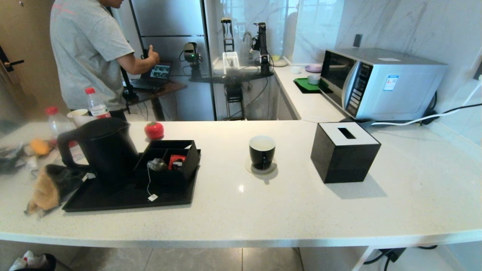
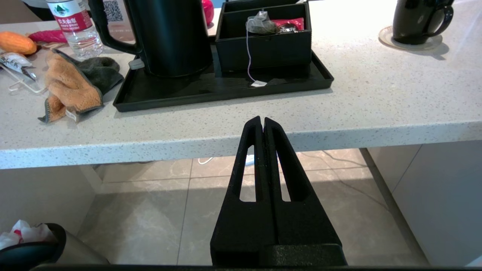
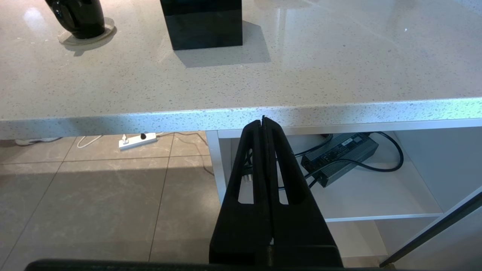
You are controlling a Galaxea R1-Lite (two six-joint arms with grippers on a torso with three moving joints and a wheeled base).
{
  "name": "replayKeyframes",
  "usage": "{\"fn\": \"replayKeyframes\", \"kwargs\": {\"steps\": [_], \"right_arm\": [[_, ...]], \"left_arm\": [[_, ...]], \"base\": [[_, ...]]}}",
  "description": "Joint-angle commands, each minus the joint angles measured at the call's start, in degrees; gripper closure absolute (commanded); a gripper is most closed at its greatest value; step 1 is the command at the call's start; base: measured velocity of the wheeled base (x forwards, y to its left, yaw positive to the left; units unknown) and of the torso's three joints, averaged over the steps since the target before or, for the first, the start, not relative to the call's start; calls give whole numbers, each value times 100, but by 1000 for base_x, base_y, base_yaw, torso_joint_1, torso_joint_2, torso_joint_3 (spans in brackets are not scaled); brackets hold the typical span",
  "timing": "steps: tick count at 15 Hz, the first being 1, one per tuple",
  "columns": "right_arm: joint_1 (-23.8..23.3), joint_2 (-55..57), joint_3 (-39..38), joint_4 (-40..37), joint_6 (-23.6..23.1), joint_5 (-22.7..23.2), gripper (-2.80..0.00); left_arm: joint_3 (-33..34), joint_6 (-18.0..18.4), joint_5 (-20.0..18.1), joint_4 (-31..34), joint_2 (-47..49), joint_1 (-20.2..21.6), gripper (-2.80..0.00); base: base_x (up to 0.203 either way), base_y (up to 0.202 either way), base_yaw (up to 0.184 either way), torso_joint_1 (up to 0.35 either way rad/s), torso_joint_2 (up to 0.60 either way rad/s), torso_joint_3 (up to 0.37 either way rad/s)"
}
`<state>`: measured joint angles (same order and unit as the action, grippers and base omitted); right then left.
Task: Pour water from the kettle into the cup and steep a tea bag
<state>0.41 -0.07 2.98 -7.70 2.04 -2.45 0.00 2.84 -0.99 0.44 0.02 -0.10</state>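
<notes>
Currently both the left gripper (image 2: 262, 122) and right gripper (image 3: 263, 123) hang clenched and empty below the counter edge. Kettle (image 1: 103, 146) stands on the tray (image 1: 124, 197), cup (image 1: 262, 151) well apart. Recommend opening the left fingers, then approaching the kettle's handle squarely.

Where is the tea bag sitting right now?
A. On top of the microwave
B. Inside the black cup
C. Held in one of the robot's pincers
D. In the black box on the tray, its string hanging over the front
D: the tea bag rests in the black compartment box on the tray, its string trailing down the front to the tag, well apart from the cup.
</notes>
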Motion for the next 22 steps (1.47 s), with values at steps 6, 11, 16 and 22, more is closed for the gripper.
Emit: {"fn": "replayKeyframes", "kwargs": {"steps": [6, 11, 16, 22], "right_arm": [[2, 7, 1, -3, 7, -1, 0], [-1, 7, 1, -3, 5, -1, 0], [2, 7, 1, -3, -1, -1, 0], [2, 7, 1, -3, -1, -1, 0]], "left_arm": [[0, 6, 11, 0, -2, 1, 0], [0, -3, 46, -18, -2, 3, 0], [0, -12, 55, -24, -2, 8, 0], [-1098, -90, 197, 894, 84, 5, 0]], "base": [[0, 0, 0, 0, 0, 0], [0, 0, 0, 0, 0, 0], [0, 0, 0, 0, 0, 0], [0, 0, 0, 0, 0, 0]]}}
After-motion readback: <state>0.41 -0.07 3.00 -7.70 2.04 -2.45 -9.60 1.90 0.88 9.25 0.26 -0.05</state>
